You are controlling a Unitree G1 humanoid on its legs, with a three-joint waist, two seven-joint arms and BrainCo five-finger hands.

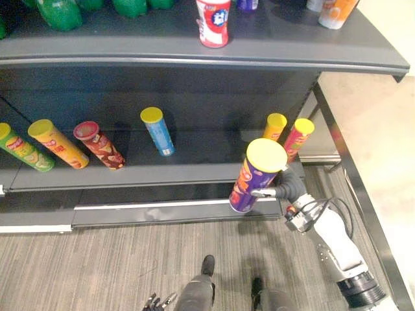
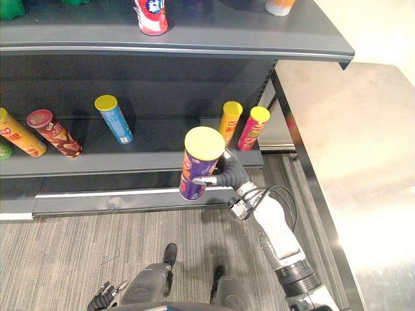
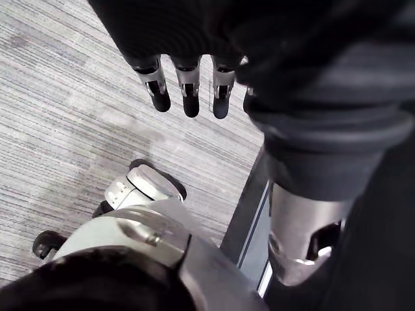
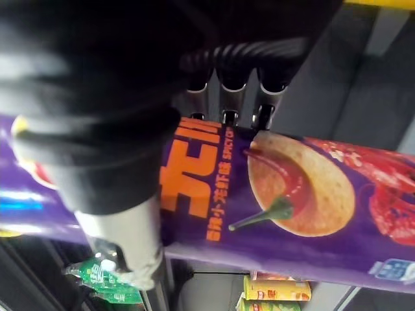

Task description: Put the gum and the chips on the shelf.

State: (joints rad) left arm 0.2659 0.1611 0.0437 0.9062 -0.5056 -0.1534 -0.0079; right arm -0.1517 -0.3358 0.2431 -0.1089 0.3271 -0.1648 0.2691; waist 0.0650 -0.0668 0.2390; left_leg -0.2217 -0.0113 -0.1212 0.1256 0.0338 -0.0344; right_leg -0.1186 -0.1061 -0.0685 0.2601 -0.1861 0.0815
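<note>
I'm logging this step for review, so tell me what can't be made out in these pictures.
Green bottles, top shelf: cut off by the left eye view's upper edge.
Red-and-white container: top cut off likewise.
Right hand: fingertips hidden behind the purple chips can, right wrist view.

Our two eye views look from the head steeply down on the dark grey metal shelf unit (image 1: 194, 55) and the grey striped carpet (image 1: 97, 259) before it. They share nearly the whole scene; the right eye takes in more of the pale steel surface (image 2: 350, 149) at the right. Our left wrist view looks along the left hand (image 3: 185, 71) onto the same carpet. Our right wrist view looks past the right hand (image 4: 104, 97), very near the purple chips tube with a yellow lid (image 4: 292, 201).
</note>
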